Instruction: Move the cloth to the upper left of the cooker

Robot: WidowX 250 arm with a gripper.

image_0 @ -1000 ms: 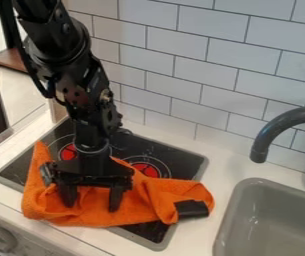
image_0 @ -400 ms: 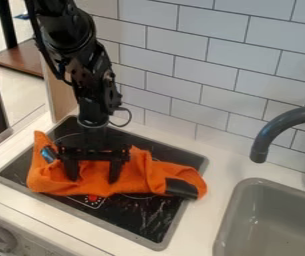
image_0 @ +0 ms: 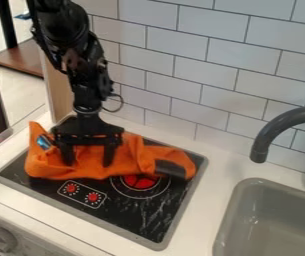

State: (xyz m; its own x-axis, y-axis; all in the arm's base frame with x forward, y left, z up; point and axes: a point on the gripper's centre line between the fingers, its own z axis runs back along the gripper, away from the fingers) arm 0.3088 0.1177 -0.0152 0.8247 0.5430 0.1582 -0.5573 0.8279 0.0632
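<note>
Black fingers (image_0: pixel 108 155) downward, wide apart

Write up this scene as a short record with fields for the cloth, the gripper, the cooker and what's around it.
cloth: orange, bunched lengthwise across the far part of the cooker
cloth markings: dark patch at its right end, blue patch near its left end
gripper: black, pointing down over the cloth's left half
fingers: apart, against the cloth
cooker markings: red ring partly under the cloth, two red dials nearer the camera
right of cooker: grey sink, dark tap
behind: white tiled wall
</note>
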